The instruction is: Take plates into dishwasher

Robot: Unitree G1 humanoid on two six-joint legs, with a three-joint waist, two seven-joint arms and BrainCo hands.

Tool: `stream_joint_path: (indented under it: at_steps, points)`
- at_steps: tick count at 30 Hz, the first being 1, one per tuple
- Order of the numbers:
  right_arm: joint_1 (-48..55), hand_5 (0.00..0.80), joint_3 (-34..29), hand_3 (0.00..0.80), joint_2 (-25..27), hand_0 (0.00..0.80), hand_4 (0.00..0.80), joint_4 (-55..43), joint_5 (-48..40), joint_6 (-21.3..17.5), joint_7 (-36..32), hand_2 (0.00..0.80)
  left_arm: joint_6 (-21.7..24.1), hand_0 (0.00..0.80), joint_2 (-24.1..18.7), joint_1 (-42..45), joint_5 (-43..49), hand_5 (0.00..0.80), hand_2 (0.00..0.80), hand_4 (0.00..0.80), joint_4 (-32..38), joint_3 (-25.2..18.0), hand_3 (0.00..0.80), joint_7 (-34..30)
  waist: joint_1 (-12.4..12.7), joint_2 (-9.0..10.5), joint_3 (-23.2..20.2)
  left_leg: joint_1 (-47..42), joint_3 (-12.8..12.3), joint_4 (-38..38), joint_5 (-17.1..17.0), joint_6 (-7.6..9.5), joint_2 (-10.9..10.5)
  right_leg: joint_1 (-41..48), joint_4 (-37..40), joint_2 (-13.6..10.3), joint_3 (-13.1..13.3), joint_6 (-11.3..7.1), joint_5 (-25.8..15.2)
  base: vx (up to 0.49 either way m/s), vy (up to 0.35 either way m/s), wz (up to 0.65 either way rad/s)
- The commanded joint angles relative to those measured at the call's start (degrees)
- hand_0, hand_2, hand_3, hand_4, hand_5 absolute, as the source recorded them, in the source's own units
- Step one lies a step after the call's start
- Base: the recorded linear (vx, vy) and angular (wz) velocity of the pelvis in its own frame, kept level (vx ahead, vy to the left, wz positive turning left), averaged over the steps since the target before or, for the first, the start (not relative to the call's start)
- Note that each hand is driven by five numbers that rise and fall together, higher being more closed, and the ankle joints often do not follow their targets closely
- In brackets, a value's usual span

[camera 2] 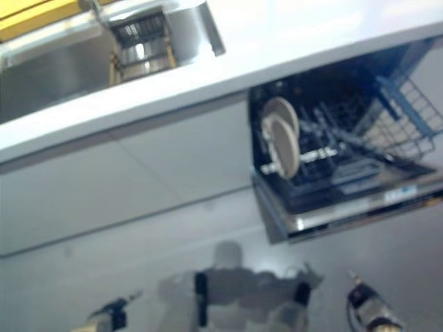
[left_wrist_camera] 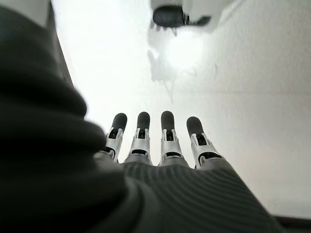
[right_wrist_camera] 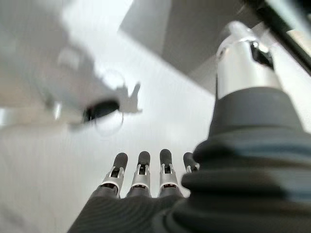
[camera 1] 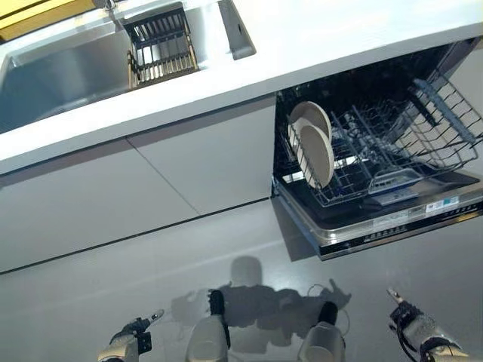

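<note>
The left hand and right hand hang low with fingers straight, holding nothing, above the floor. Beyond, two plates stand upright in the open dishwasher rack.

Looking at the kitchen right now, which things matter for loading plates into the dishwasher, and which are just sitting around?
Belongs to the job:
two round cream plates, standing on edge in the rack
wire lower rack, pulled out
open dishwasher door
left hand and right hand, both low and holding nothing

Just lying about:
steel sink
dark wire drainer basket in the sink
white countertop
</note>
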State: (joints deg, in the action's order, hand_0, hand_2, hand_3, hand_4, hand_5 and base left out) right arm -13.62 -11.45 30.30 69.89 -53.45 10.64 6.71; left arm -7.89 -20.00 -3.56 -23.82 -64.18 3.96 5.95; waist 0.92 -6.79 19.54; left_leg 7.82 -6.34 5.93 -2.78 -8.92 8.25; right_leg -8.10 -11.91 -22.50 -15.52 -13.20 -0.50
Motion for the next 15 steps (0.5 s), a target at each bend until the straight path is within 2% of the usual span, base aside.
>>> stream_joint_path:
  at_steps: [1, 5, 9, 11, 15]
  points:
    - [-4.17, 0.0, -1.17, 0.0, 1.97, 0.0, 0.0, -3.87, -8.66, -1.31, 1.37, 0.0, 1.51, 0.0, 0.0, 0.58, -3.79, 0.0, 0.0, 0.0, -2.39, 0.84, 0.0, 0.7, 1.63, -0.95, 2.52, 5.04, 2.98, 8.9, 3.38, 3.23, -0.11, -5.63, -13.2, -1.0, 4.3, 4.98, 6.21, -0.109, 0.11, 0.02]
    - [-7.64, 0.0, -0.15, 0.0, 2.2, 0.0, 0.0, -6.37, -15.37, -0.29, 2.48, 0.0, 2.16, 0.0, 0.45, 1.13, -5.5, 0.0, 0.0, 0.0, -2.32, 1.03, 0.0, 1.01, 1.94, -1.91, 3.86, 7.07, 2.56, 12.9, 4.59, 3.3, -0.15, -7.42, -17.89, -1.88, 4.96, 6.1, 8.55, -0.058, 0.056, 0.02]
    - [-10.12, 0.0, -0.83, 0.0, 1.73, 0.0, 0.0, -7.06, -20.6, -0.37, 0.22, 0.0, 2.52, 0.0, 1.25, 1.85, -5.39, 0.0, 0.0, 0.0, -2.93, 1.12, 0.0, 1.03, 2.34, -2.57, 4.73, 8.05, 2.0, 16.75, 5.87, 3.14, 0.41, -7.86, -22.24, -2.94, 4.92, 6.97, 10.68, -0.011, 0.023, 0.06]
    - [-11.99, 0.0, -1.05, 0.0, 1.9, 0.0, 0.0, -7.41, -22.01, -0.4, -1.24, 0.0, 2.58, 0.0, 1.79, 2.17, -5.0, 0.0, 0.0, 0.0, -3.04, 1.59, 0.0, 0.88, 2.71, -2.86, 4.76, 8.3, 1.83, 18.39, 6.39, 3.01, 0.67, -7.68, -24.15, -3.49, 4.64, 7.25, 11.54, 0.04, 0.025, 0.21]
    - [-17.93, 0.0, 0.32, 0.0, 3.58, 0.0, 0.0, -9.15, -19.04, -0.54, -1.2, 0.0, 1.83, 0.0, 2.65, 2.54, -4.05, 0.0, 0.0, 0.0, -1.77, 3.14, 0.0, 1.53, 3.63, -3.53, 4.4, 8.73, 1.79, 20.91, 7.18, 2.73, 0.97, -7.55, -27.0, -4.38, 4.14, 7.47, 12.77, 0.028, 0.037, 0.17]
